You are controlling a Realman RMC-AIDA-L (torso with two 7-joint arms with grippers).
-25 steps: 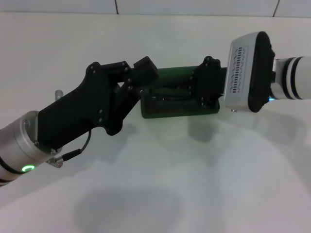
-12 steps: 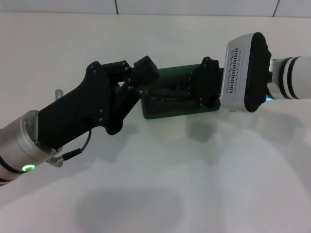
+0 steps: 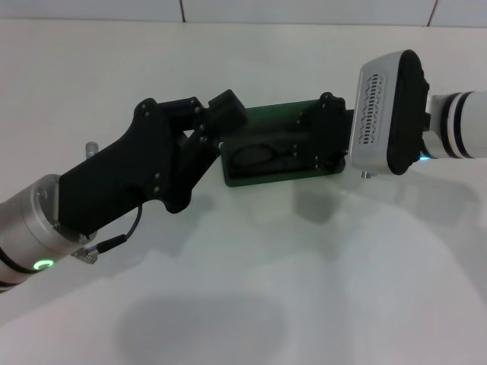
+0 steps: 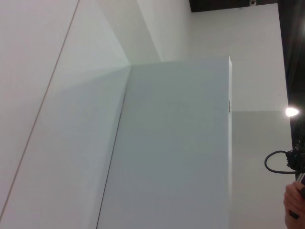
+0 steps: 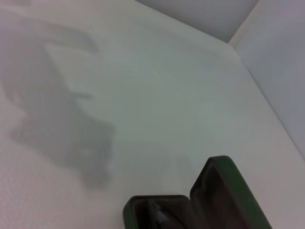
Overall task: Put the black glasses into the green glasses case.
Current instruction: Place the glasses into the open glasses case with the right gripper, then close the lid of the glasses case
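Note:
The green glasses case lies open on the white table in the middle of the head view, its lid raised toward the back. The black glasses lie inside its tray, with one oval lens showing. My left gripper is high above the table, clear of the case. My right gripper is over the case's right end and hides that part. The right wrist view shows the open case with its lid up, and a dim shape of the glasses inside. The left wrist view shows none of these.
The white table spreads wide in front of the case, and a tiled wall edge runs along the back. The left wrist view shows white walls, and a black cable, a person's hand and a bright lamp at its right edge.
The glasses have gone from a thin dark line in the case to lying flat with an oval lens showing. The right wrist swung slightly left, then back right. The left arm has hardly moved.

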